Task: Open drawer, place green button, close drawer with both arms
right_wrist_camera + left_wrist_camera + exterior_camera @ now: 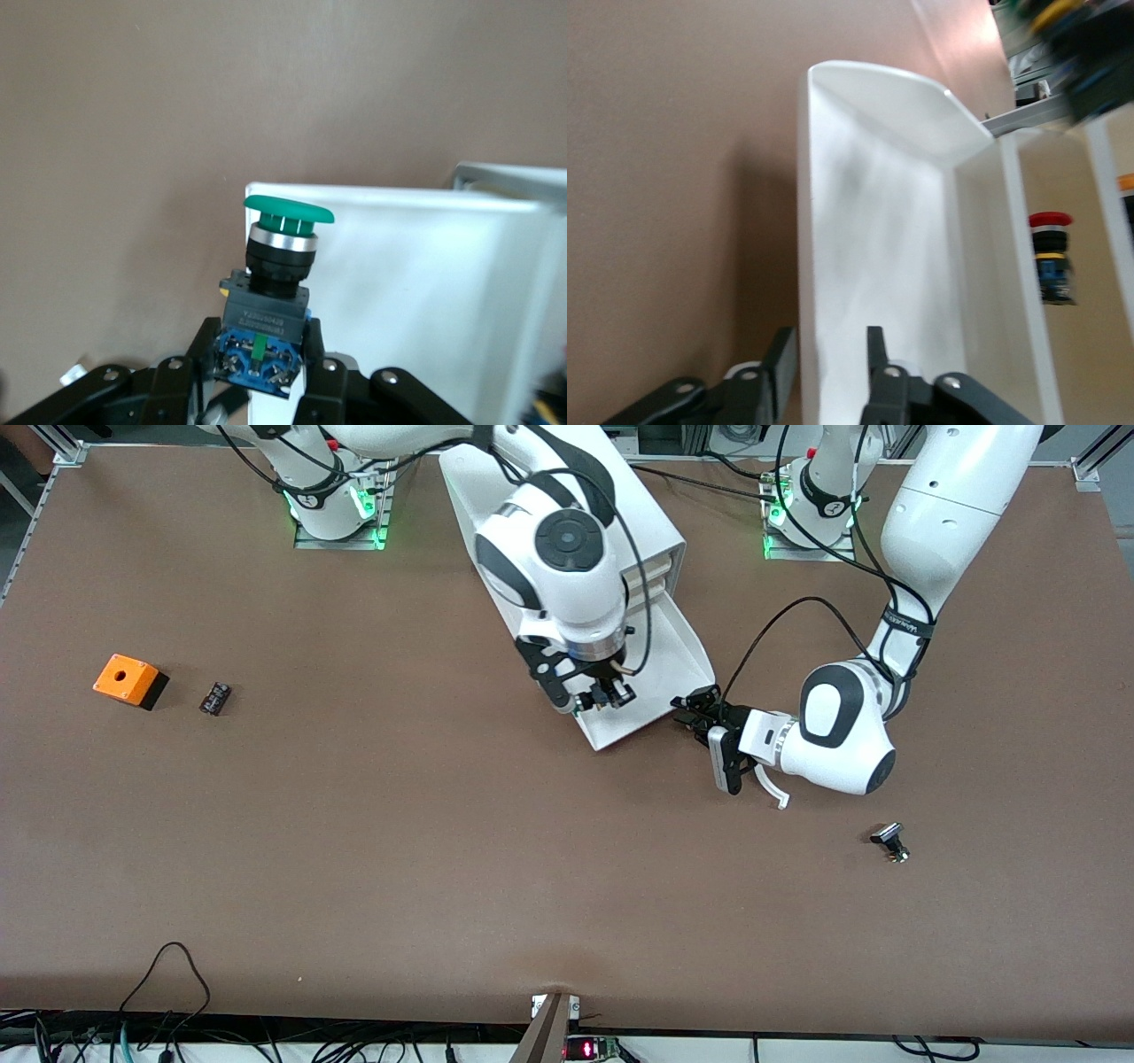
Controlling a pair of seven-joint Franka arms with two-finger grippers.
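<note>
Overhead, the right gripper [602,693] hangs above the pulled-out drawer [673,657] of the white cabinet [651,531], its fingers [323,376] clamped on the blue-and-black body of the button [270,305], whose green cap points away from the wrist. Beside the drawer's front corner, toward the left arm's end of the table, the left gripper [824,367] sits with its jaws parted, straddling the drawer's front wall without pinching it.
</note>
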